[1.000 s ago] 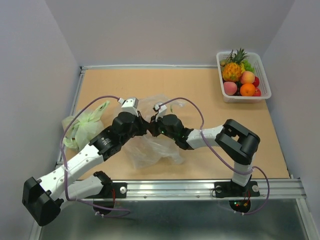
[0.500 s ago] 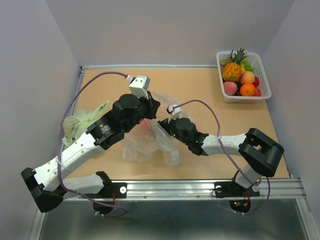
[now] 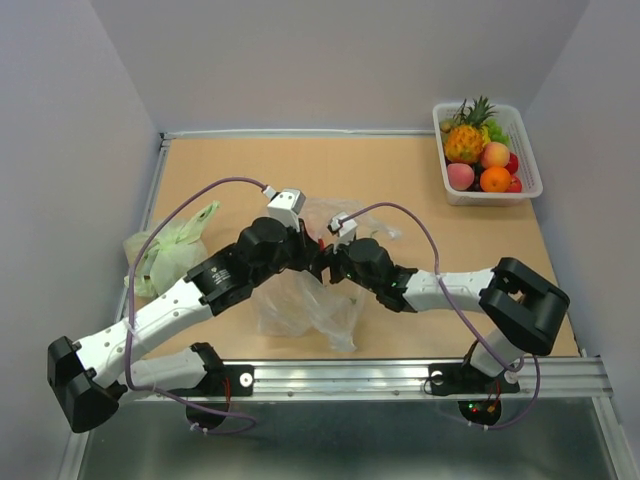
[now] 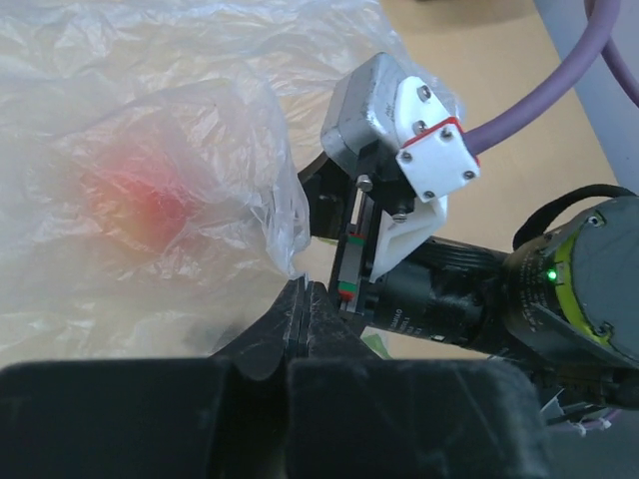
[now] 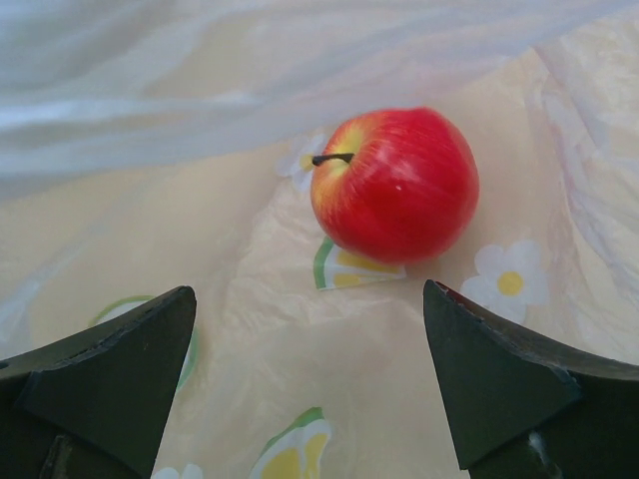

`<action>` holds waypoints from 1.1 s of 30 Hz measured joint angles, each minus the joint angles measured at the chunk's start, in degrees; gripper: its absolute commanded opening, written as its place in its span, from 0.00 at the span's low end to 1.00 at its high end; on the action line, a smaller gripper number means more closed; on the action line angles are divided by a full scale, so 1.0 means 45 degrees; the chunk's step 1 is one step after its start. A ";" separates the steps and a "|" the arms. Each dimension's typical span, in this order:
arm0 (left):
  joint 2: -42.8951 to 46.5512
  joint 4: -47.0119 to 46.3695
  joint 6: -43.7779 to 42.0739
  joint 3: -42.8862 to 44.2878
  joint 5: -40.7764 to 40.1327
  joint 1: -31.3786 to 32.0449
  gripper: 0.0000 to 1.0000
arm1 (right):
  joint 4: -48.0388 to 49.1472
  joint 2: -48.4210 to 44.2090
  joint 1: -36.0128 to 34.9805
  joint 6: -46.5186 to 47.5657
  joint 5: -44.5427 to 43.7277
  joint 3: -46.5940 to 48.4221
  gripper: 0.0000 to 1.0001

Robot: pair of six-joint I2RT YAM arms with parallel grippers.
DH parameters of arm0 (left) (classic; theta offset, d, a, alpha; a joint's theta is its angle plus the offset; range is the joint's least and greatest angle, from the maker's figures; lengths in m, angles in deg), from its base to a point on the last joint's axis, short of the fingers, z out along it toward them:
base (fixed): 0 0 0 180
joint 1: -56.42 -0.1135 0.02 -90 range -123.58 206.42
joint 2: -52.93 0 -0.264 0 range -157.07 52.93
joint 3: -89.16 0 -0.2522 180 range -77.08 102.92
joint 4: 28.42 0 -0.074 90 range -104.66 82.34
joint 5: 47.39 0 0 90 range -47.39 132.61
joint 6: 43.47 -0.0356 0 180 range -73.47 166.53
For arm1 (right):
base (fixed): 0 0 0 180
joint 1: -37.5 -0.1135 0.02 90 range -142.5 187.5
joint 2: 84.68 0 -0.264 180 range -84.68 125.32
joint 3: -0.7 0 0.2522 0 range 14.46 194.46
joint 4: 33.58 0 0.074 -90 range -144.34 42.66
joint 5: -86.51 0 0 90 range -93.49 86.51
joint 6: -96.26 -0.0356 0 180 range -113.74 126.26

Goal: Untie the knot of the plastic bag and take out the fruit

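Plastic bag [image 3: 300, 308] seems opened; your left gripper [image 4: 305, 295] pinches its film, right gripper [image 5: 308, 291] spread before apple [image 5: 394, 185], not yet removed.

Thin crinkly clear film: plastic bag [image 4: 150, 100]; glossy smooth skin: fruit [image 5: 394, 185].

One clear plastic bag [image 3: 300, 305], one green bag [image 3: 165, 255], one red apple [image 5: 394, 185], one white basket [image 3: 495, 199] of fruit [image 3: 463, 143].

Tan table [image 3: 400, 170], pale walls [image 3: 330, 60] (evenly lit).
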 measured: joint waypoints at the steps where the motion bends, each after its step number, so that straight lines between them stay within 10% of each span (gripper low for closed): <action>1: 0.0044 -0.0005 0.0053 -0.0097 0.0053 0.0005 0.00 | 0.0000 0.0121 0.0000 0.0063 0.0000 0.0010 1.00; 28: -0.0389 -0.0437 0.0267 -0.0680 0.0772 0.0073 0.00 | 0.1083 0.4454 0.0005 0.0189 0.1423 0.2565 0.99; 33: -0.0418 -0.0277 0.0291 -0.0865 0.0782 0.0087 0.00 | 0.1462 0.4964 0.0015 -0.0083 0.1530 0.2769 0.75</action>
